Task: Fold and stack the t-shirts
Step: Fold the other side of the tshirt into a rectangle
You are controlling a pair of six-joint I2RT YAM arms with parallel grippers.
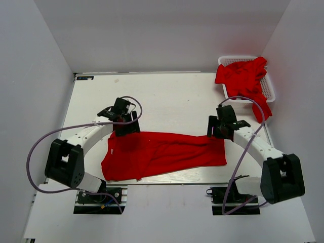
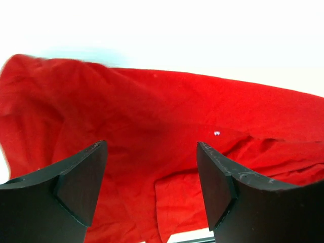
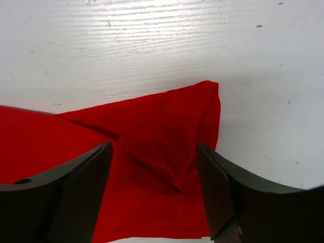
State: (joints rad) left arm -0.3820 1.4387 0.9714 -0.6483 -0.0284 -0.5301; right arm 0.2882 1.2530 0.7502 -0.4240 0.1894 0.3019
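Note:
One red t-shirt (image 1: pixel 162 153) lies spread in a long band across the near part of the white table (image 1: pixel 167 96). My left gripper (image 1: pixel 125 127) hovers over the shirt's far left corner, jaws open, with only cloth (image 2: pixel 152 131) below them. At the far right corner of the same shirt (image 3: pixel 152 152) my right gripper (image 1: pixel 217 132) stands open too, nothing pinched between its fingers (image 3: pixel 223 187). More red t-shirts (image 1: pixel 242 77) are heaped in the white basket (image 1: pixel 269 88) at the back right, one hanging over its front rim.
White walls close in the table on the left, back and right. The basket stands just beyond the right arm. The table's near edge runs just below the shirt's hem (image 1: pixel 167 174).

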